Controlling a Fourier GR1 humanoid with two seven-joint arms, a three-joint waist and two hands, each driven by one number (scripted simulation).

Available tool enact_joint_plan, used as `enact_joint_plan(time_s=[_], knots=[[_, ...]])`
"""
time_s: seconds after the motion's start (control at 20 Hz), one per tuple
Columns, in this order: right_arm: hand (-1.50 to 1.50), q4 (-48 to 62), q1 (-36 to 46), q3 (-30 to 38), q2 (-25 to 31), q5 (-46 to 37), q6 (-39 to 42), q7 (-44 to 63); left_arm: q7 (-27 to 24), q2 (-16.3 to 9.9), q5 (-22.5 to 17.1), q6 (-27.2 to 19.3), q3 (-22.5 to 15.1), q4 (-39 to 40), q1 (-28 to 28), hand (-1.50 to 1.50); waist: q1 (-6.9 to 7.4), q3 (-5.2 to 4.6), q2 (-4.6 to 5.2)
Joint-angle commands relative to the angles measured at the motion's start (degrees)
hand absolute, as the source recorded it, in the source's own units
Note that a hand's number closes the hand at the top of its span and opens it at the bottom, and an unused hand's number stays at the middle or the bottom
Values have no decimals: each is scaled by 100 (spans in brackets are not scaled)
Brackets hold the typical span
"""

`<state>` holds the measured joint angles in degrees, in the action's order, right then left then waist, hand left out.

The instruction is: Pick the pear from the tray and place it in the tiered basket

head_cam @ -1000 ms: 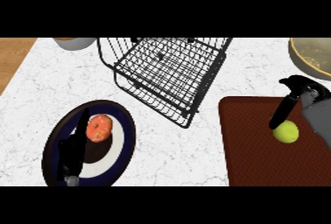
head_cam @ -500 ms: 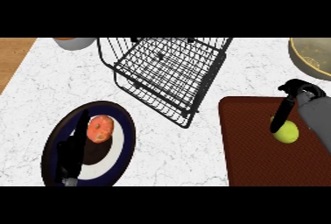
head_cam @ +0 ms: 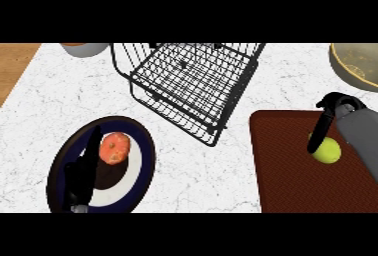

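While over the tray [head_cam: 288,185], right hand [head_cam: 325,127] fingers against pear [head_cam: 327,151].

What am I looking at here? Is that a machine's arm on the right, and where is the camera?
The camera sits in a humanoid robot's head, looking steeply down at a white marble counter. The grey forearm coming in at the right ends in the robot's black right hand, its fingers reaching down over a yellow-green pear. I cannot tell whether the hand holds the pear yet. The pear lies on a dark red tray. The left hand shows at the lower left, open and resting above a dark blue plate that carries an orange-red fruit. The black wire frame in the middle is the tiered basket, where the pear should end up. At the top edge are part of a small pot on the left and part of a bowl on the right.
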<state>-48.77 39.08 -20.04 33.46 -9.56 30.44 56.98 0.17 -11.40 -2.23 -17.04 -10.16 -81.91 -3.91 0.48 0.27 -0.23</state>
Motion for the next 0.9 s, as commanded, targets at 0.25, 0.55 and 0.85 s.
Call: enact_joint_plan(time_s=[0.25,0.55,0.85], knots=[[-150,130,-270,173,-23,-30,437,530,149,251,180,-90,-78,264,9,0,-63,-30,17],[-150,737,-192,244,-108,-360,416,26,-257,153,-71,309,237,595,63,0,-10,-29,40],[150,-23,-636,169,-736,-536,9,432,-40,244,58,185,286,637,168,0,-93,-33,12]])
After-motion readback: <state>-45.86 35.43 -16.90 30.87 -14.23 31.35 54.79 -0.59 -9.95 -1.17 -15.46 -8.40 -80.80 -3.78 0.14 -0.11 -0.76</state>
